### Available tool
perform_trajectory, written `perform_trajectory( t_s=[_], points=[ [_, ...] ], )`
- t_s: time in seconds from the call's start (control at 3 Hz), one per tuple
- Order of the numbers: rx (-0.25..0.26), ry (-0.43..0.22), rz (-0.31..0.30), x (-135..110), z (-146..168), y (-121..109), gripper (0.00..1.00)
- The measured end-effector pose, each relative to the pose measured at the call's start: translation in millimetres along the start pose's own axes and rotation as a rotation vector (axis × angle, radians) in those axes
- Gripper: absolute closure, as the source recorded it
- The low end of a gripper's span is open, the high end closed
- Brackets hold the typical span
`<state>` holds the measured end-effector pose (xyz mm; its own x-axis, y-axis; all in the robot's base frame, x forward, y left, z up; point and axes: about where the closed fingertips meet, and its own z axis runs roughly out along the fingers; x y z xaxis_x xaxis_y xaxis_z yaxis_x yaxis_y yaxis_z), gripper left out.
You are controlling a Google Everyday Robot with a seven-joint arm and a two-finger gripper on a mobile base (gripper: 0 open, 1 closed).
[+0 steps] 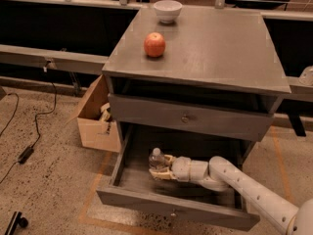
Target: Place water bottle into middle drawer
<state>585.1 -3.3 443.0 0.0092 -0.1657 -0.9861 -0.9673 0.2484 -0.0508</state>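
The middle drawer (146, 199) is pulled open at the bottom of the grey cabinet, below the closed knobbed drawer (186, 118). The water bottle (156, 158), clear with a white cap, stands upright inside the open drawer near its left middle. My gripper (160, 169) reaches in from the right on the white arm and is opening around the water bottle's lower body. The bottle's base is hidden by the fingers, so I cannot tell whether it rests on the drawer floor.
A red apple (154, 44) and a white bowl (167, 10) sit on the cabinet top (220, 48). A cardboard box (95, 114) stands on the floor left of the cabinet. A black cable (34, 131) lies on the floor at left.
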Motion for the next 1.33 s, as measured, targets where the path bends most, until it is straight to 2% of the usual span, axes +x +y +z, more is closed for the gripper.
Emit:
perform_trajectory(
  t_s=[0.67,1.0,1.33],
  points=[
    [0.013,0.021,0.003,3,2,3,0.12],
    [0.003,0.043,0.000,1,3,4,0.00],
    [-0.003,0.052,-0.016,-9,1,3,0.00]
  ],
)
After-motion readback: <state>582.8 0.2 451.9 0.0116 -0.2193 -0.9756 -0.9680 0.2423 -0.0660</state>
